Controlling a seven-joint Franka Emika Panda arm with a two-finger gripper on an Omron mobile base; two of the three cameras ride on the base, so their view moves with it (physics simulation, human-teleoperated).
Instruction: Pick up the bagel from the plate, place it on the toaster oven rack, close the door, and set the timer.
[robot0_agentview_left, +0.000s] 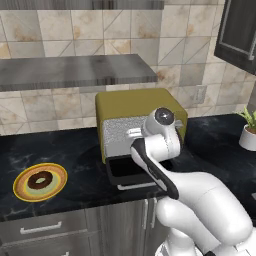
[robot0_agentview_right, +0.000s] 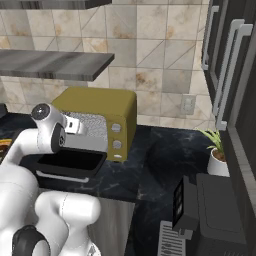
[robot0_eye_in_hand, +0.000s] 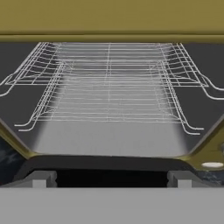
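Our end effector stands with its two dark tips spread wide apart and nothing between them. In the hand view it faces straight into the oven cavity, with the toaster oven rack directly ahead and the olive-yellow top edge of the toaster oven above it.

The rack carries nothing. The door hangs open and lies flat toward us, just below the hand.

The relation that matters: the bagel is not in front of the end effector. In the left base view it rests at the centre of the plate, on the worktop well apart from the oven and off to the arm's left. We judge that the pick-up has not yet been made, so the hand must swing left and down, away from the cavity, before anything else. Being a ring, the bagel offers no long axis, so we expect a grasp across it from any direction to serve.

The left base view gives the plate and bagel. The right base view gives the oven's control knobs on the front panel. The hand view alone shows the rack's wires and its bare surface.
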